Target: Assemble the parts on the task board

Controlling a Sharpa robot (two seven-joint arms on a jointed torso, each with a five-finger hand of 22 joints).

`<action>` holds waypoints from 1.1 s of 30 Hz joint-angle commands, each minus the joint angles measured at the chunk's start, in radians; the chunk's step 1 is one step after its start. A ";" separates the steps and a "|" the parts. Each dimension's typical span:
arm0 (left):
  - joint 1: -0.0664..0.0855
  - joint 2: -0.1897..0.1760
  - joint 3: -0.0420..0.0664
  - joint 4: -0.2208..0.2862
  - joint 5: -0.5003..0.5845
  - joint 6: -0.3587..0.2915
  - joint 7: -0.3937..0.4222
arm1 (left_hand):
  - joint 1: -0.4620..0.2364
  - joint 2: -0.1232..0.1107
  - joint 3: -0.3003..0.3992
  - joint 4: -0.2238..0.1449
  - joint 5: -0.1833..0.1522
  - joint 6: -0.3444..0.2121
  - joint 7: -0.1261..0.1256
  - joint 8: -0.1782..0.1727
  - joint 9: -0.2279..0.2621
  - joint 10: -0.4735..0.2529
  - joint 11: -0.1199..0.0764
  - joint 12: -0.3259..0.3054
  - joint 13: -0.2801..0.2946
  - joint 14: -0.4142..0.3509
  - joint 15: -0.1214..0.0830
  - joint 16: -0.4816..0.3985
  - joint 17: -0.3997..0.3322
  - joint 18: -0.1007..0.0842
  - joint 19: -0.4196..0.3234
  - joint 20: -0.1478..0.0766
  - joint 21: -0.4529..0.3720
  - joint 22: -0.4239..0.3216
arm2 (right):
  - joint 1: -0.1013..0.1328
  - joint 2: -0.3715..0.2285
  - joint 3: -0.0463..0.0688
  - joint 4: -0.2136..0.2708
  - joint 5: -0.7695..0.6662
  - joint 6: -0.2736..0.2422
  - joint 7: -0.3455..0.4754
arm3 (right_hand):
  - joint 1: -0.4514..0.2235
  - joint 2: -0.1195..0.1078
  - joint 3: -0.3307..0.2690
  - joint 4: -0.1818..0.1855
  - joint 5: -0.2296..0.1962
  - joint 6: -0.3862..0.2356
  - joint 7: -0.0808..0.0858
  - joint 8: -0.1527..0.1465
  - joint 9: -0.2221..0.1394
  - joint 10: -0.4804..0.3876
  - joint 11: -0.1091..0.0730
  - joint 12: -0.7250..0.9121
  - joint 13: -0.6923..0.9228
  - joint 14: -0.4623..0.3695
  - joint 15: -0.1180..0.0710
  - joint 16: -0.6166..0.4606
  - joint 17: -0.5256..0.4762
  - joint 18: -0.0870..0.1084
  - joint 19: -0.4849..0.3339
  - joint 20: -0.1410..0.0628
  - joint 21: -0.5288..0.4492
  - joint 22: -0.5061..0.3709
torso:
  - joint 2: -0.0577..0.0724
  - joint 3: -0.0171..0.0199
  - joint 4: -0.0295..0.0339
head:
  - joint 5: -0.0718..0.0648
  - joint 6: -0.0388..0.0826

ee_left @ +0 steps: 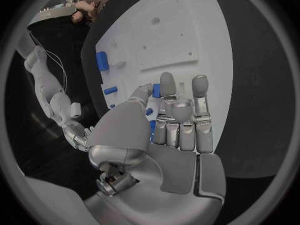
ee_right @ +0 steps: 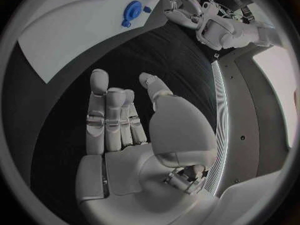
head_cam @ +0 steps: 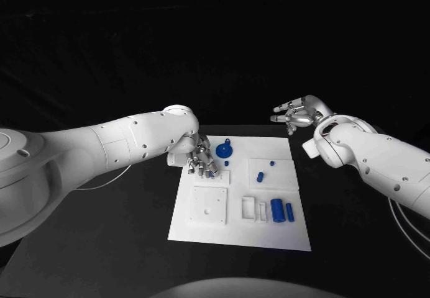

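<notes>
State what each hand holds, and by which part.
Only the left hand holds something. The right hand hangs open beyond the task board. The left hand reaches over the board's parts with a small blue part between its thumb and index finger.

Left hand [head_cam: 201,159] lowered, right hand [head_cam: 296,114] raised, only the right empty; the left pinches a small blue part.

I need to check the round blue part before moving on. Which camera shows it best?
The head view: the round blue part lies unobstructed on the task board, just beside the left hand. The right wrist view also shows it, but bent near the rim. In the left wrist view I cannot pick it out.
</notes>
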 commanded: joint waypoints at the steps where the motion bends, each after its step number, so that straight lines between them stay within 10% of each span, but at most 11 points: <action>1: 0.002 0.005 0.001 -0.005 0.019 0.003 -0.011 | -0.001 0.007 0.237 -0.237 0.001 0.000 -0.006 0.002 0.002 0.051 -0.011 0.003 0.000 0.003 -0.007 0.005 0.001 0.007 -0.004 -0.001 0.006 0.019 | 0.000 0.001 0.000 0.000 -0.003 0.016 0.004 | -0.009 0.002 -0.003 -0.002 0.004 -0.003 0.003 -0.001 -0.001 0.000 -0.007 0.002 -0.001 0.002 -0.006 -0.001 0.001 0.017 0.027 -0.007 -0.004 0.013 | 0.001 0.0000 -0.0003 | 0.001 0.002; 33: 0.003 0.028 -0.001 -0.036 0.008 -0.061 -0.009 | -0.003 0.012 0.235 -0.234 -0.009 -0.006 -0.005 0.002 0.008 0.050 -0.011 0.007 0.003 0.004 -0.007 0.006 -0.002 0.008 -0.003 -0.002 0.008 0.018 | 0.000 0.002 0.000 0.001 -0.003 0.021 0.002 | -0.009 0.002 -0.003 -0.002 0.004 -0.003 0.003 -0.001 -0.001 0.000 -0.007 0.002 -0.001 0.002 -0.006 -0.001 0.001 0.017 0.027 -0.007 -0.004 0.013 | 0.000 -0.0003 -0.0009 | 0.001 0.003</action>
